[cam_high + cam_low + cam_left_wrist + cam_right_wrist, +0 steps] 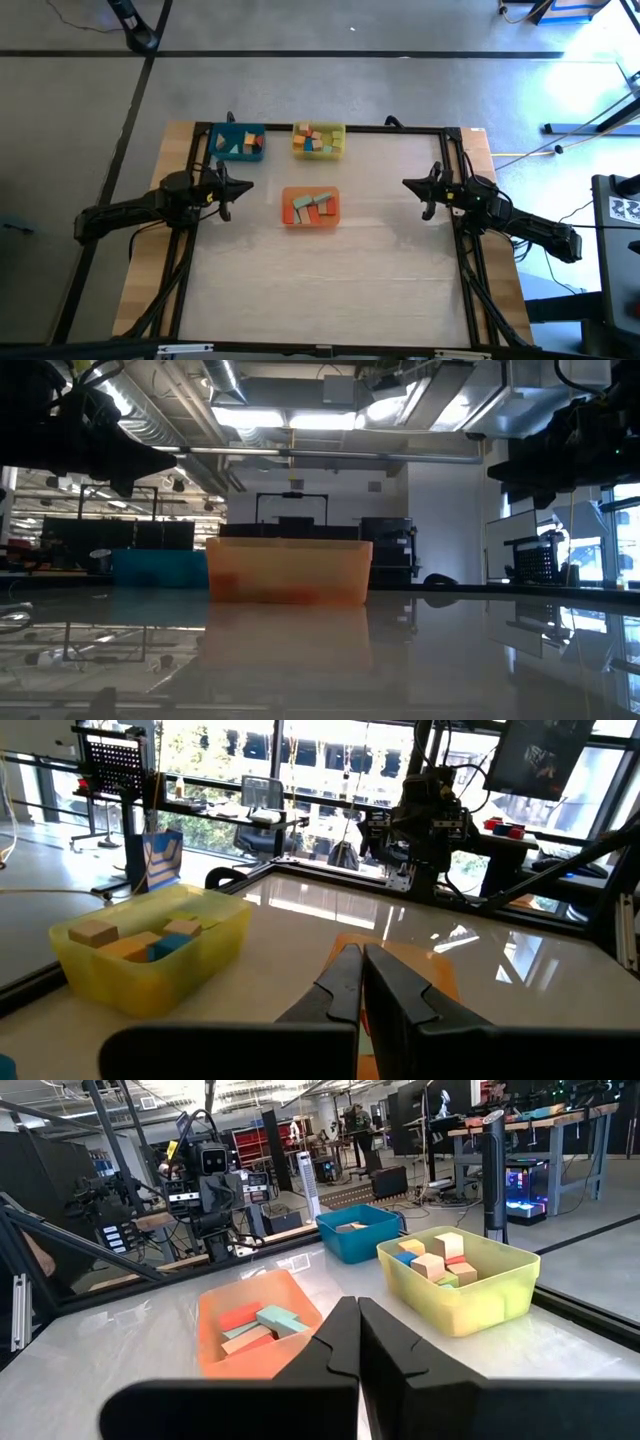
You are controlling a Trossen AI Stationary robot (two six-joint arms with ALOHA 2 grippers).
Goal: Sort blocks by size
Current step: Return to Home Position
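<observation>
Left end effector (357,958) hangs just left of the orange tray (311,225), above the table (330,285); its fingers are pressed together with nothing between them. Blue tray (213,150) sits behind and to the left of the orange tray, with a few blocks (240,145) in it. Orange tray holds red, orange and pale blue pieces lying flat. Yellow tray (319,156) is just behind the orange tray and holds small wood, blue and yellow cubes in a loose heap. Every block I can see lies in one of the three trays. Right end effector (352,1308) hangs well to the right of the orange tray, also fully closed and empty. Handling, as a judgement: the pieces look like painted wood, so light, rigid and not fragile, though smooth faces could slip. Best hold is across two flat parallel sides. A wedge should be taken by its flat ends, not its slopes. Pieces crowded against a tray wall leave little finger room.
</observation>
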